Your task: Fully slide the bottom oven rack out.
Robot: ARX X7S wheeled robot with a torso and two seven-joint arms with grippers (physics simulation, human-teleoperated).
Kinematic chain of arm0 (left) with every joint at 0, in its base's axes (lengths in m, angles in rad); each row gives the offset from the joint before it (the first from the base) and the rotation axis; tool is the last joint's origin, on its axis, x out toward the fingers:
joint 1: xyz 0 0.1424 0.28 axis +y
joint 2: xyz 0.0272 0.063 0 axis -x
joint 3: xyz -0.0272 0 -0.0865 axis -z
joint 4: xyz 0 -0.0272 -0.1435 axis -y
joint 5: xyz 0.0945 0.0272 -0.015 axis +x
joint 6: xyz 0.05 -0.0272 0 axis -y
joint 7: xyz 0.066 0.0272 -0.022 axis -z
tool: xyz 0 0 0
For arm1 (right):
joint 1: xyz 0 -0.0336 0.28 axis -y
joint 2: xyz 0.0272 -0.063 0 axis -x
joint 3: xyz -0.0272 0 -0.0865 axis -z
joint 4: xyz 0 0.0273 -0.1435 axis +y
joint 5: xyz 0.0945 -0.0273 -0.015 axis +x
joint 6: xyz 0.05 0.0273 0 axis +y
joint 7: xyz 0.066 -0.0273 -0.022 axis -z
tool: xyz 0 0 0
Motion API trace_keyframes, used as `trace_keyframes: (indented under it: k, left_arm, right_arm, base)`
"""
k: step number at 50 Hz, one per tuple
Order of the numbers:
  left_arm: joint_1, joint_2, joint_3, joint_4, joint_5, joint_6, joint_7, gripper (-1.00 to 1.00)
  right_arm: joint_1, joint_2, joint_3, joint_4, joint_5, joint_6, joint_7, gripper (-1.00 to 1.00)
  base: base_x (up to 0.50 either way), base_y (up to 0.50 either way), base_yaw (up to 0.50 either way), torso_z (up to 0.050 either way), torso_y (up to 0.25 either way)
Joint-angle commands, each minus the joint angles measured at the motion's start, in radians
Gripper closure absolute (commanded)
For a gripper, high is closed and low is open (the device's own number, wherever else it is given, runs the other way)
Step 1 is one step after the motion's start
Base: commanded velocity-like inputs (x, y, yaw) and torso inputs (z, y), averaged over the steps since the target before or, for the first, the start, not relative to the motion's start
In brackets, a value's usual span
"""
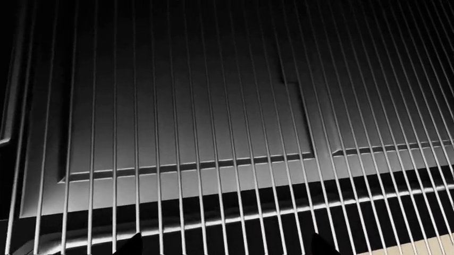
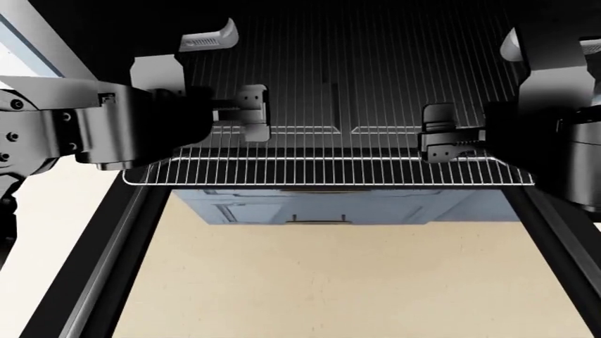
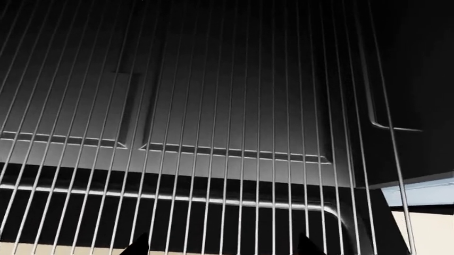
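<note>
Both hands sit over the bottom oven rack [image 2: 329,169] in the head view. Left hand [image 2: 252,113], at the end of a grey arm, has its two pale fingers stacked one above the other with a wide gap between them, directly over the rack's rods; they do not pinch a wire. Right hand [image 2: 441,135] shows dark ribbed fingers [image 2: 449,148] set wide apart, just behind the rack's front frame bar, and it does not grip the wire either. Between the two hands the rack spreads as a wide silver grid, its rounded front corners reaching out past the black mouth of the oven [image 2: 84,282]. Below the front bar, beyond both hands, stand blue-grey drawers [image 2: 319,205] with a bar handle, and then a beige floor [image 2: 319,282].

From the left wrist view, only two dark fingertips [image 1: 131,245] show at the frame edge, well apart from each other, with the rack's rods [image 1: 212,133] running straight ahead of them over the oven's panelled grey floor.

From the right wrist view, two dark tips [image 3: 138,247] again show at the edge, spread apart, and the rods [image 3: 234,133] fan away ahead of them, with the rack's rounded frame corner [image 3: 341,215] just beside the hand.
</note>
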Motion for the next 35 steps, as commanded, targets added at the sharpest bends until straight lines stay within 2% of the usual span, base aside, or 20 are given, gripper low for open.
trace_keyframes:
  k: [1,23,35]
  left_arm:
    - [0.011,0.049,0.027,-0.076,0.096,0.020,0.073,-1.00]
    - [0.067,0.110,0.089,-0.169,0.213,0.068,0.167,-1.00]
    - [0.090,0.107,0.101,-0.175,0.214,0.065,0.161,-1.00]
  right_arm:
    - [-0.020,-0.059,-0.023,0.071,-0.132,-0.012,-0.084,-1.00]
    - [-0.054,-0.160,-0.081,0.208,-0.331,-0.068,-0.202,-1.00]
    - [-0.090,-0.162,-0.094,0.204,-0.330,-0.074,-0.201,-1.00]
  base:
    - [0.00,0.00,0.00,0.000,0.000]
    - [0.00,0.00,0.00,0.000,-0.003]
    - [0.00,0.00,0.00,0.000,-0.009]
